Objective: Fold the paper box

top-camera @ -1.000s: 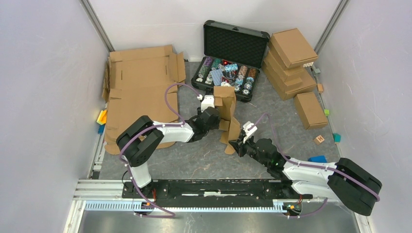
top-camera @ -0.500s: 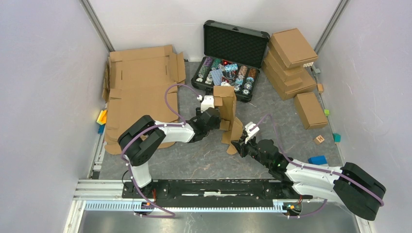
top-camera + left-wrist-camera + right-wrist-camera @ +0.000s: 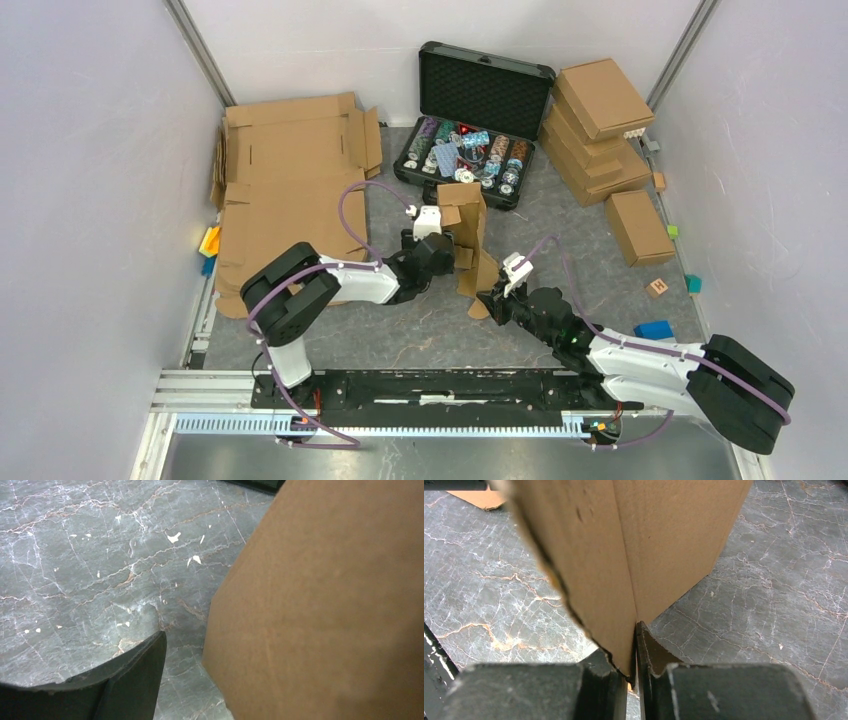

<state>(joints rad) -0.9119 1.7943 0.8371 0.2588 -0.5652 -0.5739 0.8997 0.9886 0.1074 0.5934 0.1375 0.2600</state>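
**Paper box upright mid-counter, right hand pinching its flap, left hand loose beside it**

At the far left, flat cardboard sheets (image 3: 285, 190) lie on the counter (image 3: 400, 330).

The left hand (image 3: 447, 254) reaches in from the left and sits against the lower left side of the paper box (image 3: 466, 215). In the left wrist view only one of its fingers (image 3: 125, 680) shows, at the lower left corner. A strip of bare counter lies between that finger and the brown wall of the box (image 3: 325, 605), which fills the right of the view. The other finger is hidden. The hand stands apart and grips nothing.

The box stands on end near the middle of the counter, just in front of the open black case (image 3: 480, 90). It is partly folded, with a loose flap hanging out at its lower right.

The right hand (image 3: 490, 298) comes in low from the right to that flap. In the right wrist view its two fingers are drawn close together (image 3: 634, 665) with the lower edge of the cardboard (image 3: 649, 540) clamped between them. The panel rises from the fingers, creased along a vertical line.

At the far right, closed cardboard boxes (image 3: 600, 110) are stacked beside the case.
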